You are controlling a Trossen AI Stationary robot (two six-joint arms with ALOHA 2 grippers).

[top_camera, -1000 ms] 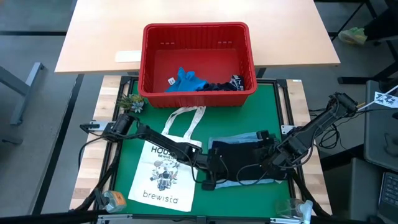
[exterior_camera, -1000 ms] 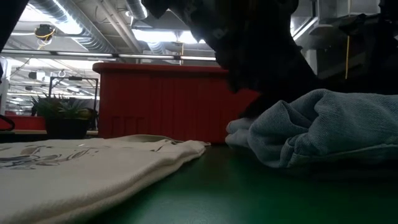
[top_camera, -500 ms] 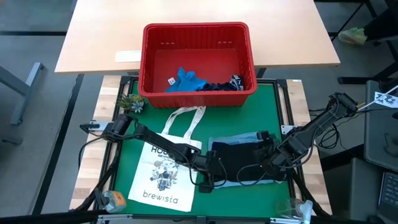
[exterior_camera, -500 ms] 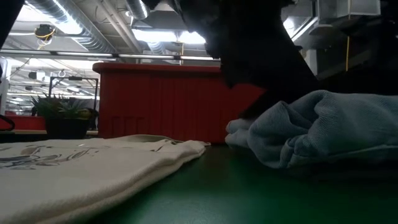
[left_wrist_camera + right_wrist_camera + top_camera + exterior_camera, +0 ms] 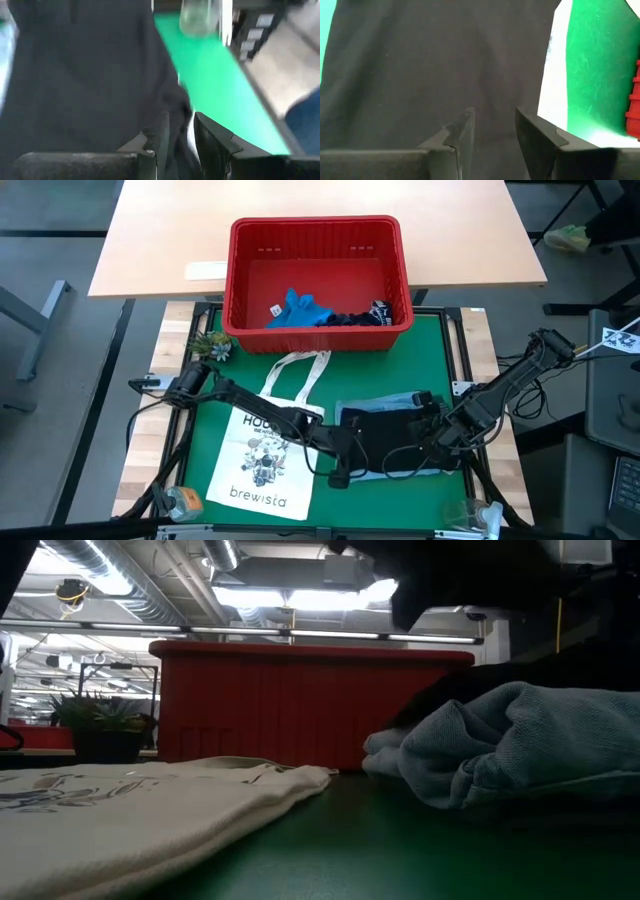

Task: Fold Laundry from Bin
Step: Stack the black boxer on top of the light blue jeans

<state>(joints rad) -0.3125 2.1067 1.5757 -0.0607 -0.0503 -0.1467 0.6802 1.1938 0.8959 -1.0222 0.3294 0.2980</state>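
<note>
1. Since the earlier frames, left tool (image 5: pixel 340 473) rose slightly; in the low view the dark mass that blocked the bin has lifted clear. Right arm unchanged.
2. Far left: small plant (image 5: pixel 211 345); white tote bag (image 5: pixel 262 465) flat on the green counter (image 5: pixel 440 345), untouched.
3. Left tool: wrist view shows dark cloth beyond the fingers (image 5: pixel 161 131), which are part open above the garment's edge.
4. Dark garment lies over a light blue denim shirt (image 5: pixel 395 400), centre-right on the counter.
5. Right tool (image 5: pixel 437 442) at the garment's right side; its wrist view shows fingers (image 5: pixel 462 131) apart over the cloth. Cannot tell if cloth is pinched.
6. Red bin (image 5: pixel 318 228) behind, bright blue (image 5: pixel 298 308) and navy pieces (image 5: pixel 352 319) inside.
7. Risk: uneven grips would skew the fold, or drag the denim underneath.
</note>
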